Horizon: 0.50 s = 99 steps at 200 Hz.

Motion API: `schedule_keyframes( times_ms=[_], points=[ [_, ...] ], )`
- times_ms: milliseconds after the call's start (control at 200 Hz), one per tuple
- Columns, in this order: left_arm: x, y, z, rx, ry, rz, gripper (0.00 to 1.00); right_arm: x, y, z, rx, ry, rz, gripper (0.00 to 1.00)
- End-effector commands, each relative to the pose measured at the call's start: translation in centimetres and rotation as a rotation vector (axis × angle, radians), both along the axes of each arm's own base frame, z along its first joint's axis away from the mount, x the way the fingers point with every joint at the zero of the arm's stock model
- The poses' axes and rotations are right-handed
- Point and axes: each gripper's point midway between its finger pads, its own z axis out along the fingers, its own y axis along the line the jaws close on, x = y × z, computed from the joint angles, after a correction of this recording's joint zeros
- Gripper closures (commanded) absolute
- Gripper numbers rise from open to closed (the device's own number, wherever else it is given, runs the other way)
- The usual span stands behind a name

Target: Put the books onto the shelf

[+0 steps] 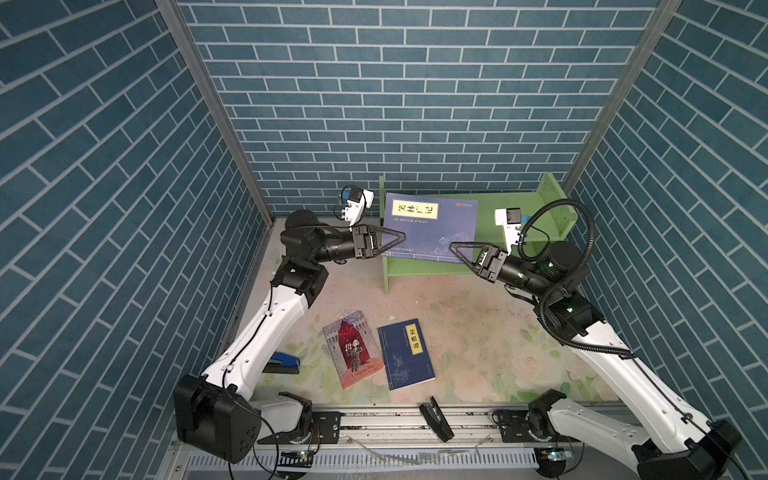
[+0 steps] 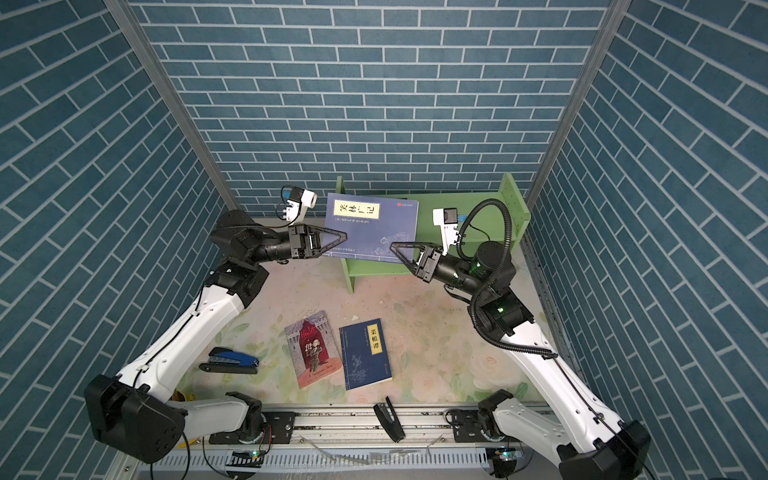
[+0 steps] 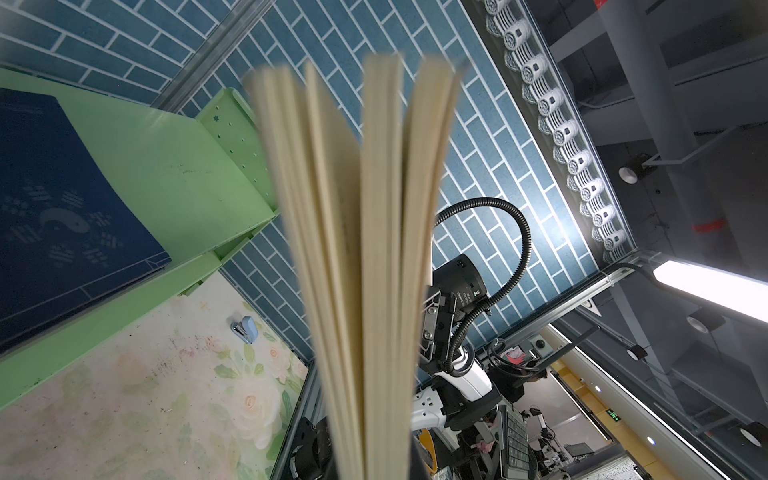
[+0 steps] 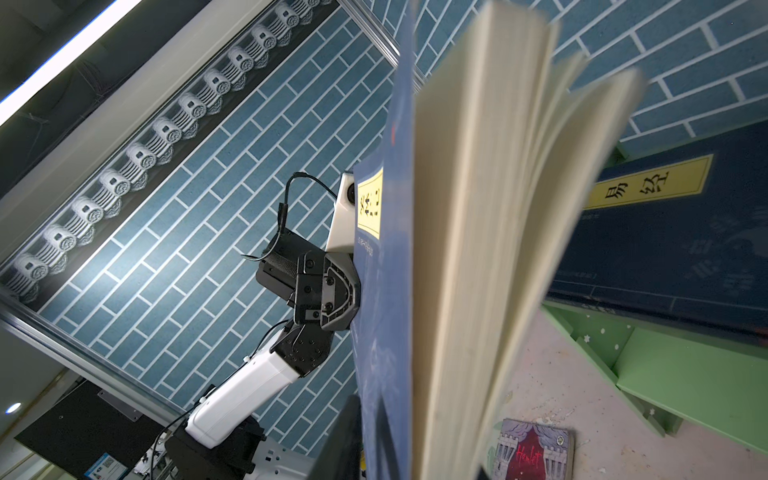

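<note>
Hanging from left claw [image 1: 400, 238], the book [image 1: 432, 222] reaches right claw [image 1: 454, 247].

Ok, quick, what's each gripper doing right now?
Left gripper: shut on the raised blue book.
Right gripper: around the same book; grip cannot be told.

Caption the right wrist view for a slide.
Left gripper clamps the fanned blue book near the green shelf, which holds another dark blue book.

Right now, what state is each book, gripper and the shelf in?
Light blue book, lifted, pages fanned.
Left gripper, shut on the light blue book.
Right gripper, at that book's lower corner, grip unclear.
Red book, flat on table.
Dark blue book, flat on table.
Shelf, holding one navy book.
</note>
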Motion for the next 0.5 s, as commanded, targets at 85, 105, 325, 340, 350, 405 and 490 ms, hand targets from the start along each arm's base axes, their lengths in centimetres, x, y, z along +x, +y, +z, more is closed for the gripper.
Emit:
schedule_keyframes(
  times_ms=[85, 105, 325, 340, 350, 405, 490],
  points=[
    [0.5, 0.0, -0.1, -0.009, -0.023, 0.024, 1.00, 0.0, 0.4, 2.1, 0.039, -0.050, 0.026, 0.86],
    [0.5, 0.0, -0.2, -0.009, -0.022, 0.025, 1.00, 0.1, 0.4, 2.2, 0.038, -0.048, 0.024, 0.88],
    [1.0, 0.3, -1.1, 0.026, -0.004, 0.056, 0.52, 2.0, -0.4, 2.8, 0.022, -0.029, -0.037, 1.00],
    [1.2, 0.4, -1.3, 0.035, -0.005, 0.067, 0.45, 2.2, -0.5, 2.8, 0.021, -0.025, -0.043, 1.00],
    [1.2, 0.5, -1.3, 0.039, -0.011, 0.075, 0.40, 2.3, -0.6, 2.9, 0.021, -0.026, -0.047, 1.00],
    [1.7, 1.4, -1.6, 0.074, -0.032, 0.129, 0.24, 2.7, -1.1, 3.2, 0.018, -0.024, -0.062, 1.00],
    [2.7, 3.3, -1.9, 0.126, -0.037, 0.216, 0.14, 3.5, -2.0, 3.4, 0.000, -0.013, -0.089, 1.00]
  ],
)
